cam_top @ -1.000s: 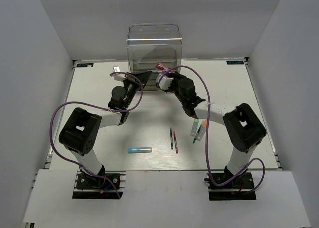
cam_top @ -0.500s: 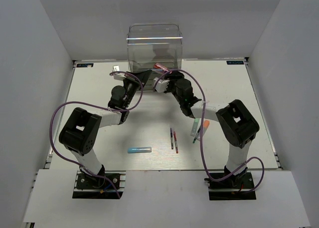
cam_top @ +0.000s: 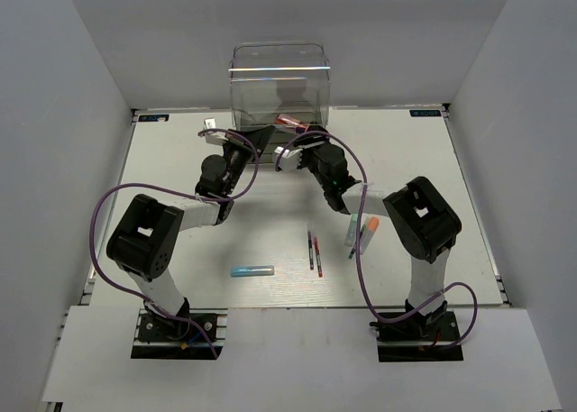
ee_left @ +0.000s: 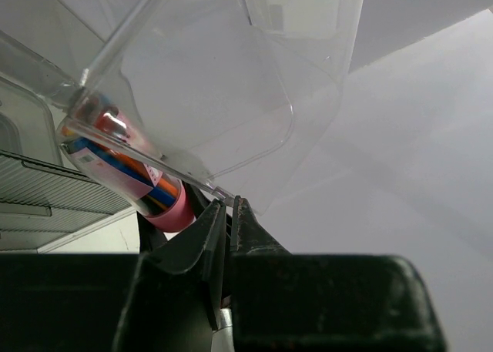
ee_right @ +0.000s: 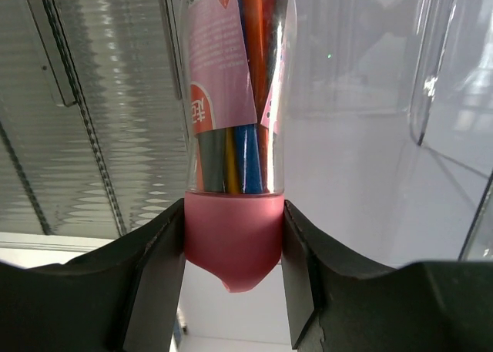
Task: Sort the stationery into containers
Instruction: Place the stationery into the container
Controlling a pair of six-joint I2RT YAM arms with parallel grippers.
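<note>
The clear organiser [cam_top: 279, 83] stands at the table's far edge. My left gripper [cam_top: 261, 138] is shut on the edge of its clear front flap [ee_left: 208, 98], as the left wrist view [ee_left: 229, 203] shows, and holds the flap swung up. My right gripper [cam_top: 296, 132] is shut on the pink end of the stubby pink cylinder [cam_top: 290, 121], a clear tube of coloured pens [ee_right: 231, 98]. It holds the tube at the organiser's open front, under the flap [ee_left: 127, 171]. In the right wrist view the jaws [ee_right: 233, 244] clamp the pink cap from both sides.
On the table lie a light blue stick [cam_top: 251, 270], a purple pen [cam_top: 310, 249] and a red pen [cam_top: 317, 256], a pale green marker [cam_top: 351, 232], an orange-capped marker [cam_top: 368, 231] and a thin green pen [cam_top: 354, 247]. The ribbed drawers [ee_right: 92, 136] sit below the tube.
My right gripper has mainly turned with the pink cylinder, keeping it under the raised flap. My left gripper has stayed put on the flap.
</note>
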